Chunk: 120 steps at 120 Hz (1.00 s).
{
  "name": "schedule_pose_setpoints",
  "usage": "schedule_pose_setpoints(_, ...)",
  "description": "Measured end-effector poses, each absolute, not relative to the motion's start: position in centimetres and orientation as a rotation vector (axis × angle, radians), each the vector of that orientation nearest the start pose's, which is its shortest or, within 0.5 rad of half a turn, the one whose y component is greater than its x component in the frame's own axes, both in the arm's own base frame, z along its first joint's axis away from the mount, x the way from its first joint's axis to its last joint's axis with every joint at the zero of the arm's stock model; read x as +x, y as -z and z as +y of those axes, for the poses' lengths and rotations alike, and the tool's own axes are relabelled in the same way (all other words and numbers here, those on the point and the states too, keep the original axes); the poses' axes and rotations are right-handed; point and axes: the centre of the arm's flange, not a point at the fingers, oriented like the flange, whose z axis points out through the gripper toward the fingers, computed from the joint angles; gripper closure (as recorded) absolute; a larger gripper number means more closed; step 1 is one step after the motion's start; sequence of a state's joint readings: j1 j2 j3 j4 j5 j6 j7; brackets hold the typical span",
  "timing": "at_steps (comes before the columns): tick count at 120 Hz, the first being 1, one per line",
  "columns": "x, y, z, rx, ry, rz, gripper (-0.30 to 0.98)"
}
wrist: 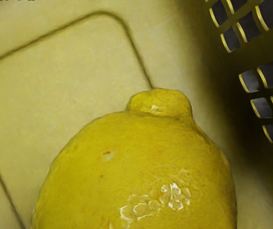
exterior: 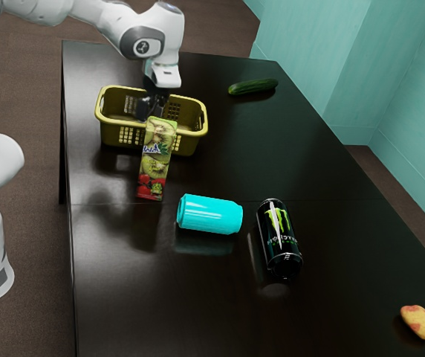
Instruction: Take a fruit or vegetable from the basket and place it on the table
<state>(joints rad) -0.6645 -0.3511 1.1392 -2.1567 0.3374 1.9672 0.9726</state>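
Note:
My gripper (exterior: 150, 108) is down inside the yellow basket (exterior: 190, 128) in the exterior view, partly hidden behind a juice carton. How its fingers stand cannot be made out. In the wrist view a yellow lemon (wrist: 141, 167) lies large and close under the hand, its knobbed end over the basket floor (wrist: 69, 71). The slotted basket wall (wrist: 232, 62) rises beside it. Whether the lemon touches the gripper is hidden.
The kiwi juice carton (exterior: 155, 160) stands against the basket's near side. On the table (exterior: 146, 297) are a cyan can (exterior: 210, 214), a black Monster can (exterior: 278, 236), a cucumber (exterior: 253, 87) and a yellow-red fruit (exterior: 418, 322).

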Motion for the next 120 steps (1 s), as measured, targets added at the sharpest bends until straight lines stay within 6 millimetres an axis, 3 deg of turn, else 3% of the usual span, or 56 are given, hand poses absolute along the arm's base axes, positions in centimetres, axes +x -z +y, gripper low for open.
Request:
schedule_pose_setpoints(36,43.1,-43.6,27.7,-3.003,0.009,1.056,0.00)
schedule_pose_setpoints(67,43.6,-43.4,27.6,-2.992,0.038,1.069,0.00)
schedule_pose_setpoints(80,43.5,-43.3,27.7,-2.993,0.046,1.064,0.12)
schedule_pose_setpoints(107,43.8,-43.0,27.2,-2.994,0.053,1.071,0.26)
schedule_pose_setpoints(120,44.0,-43.2,27.1,-2.995,0.056,1.064,0.24)
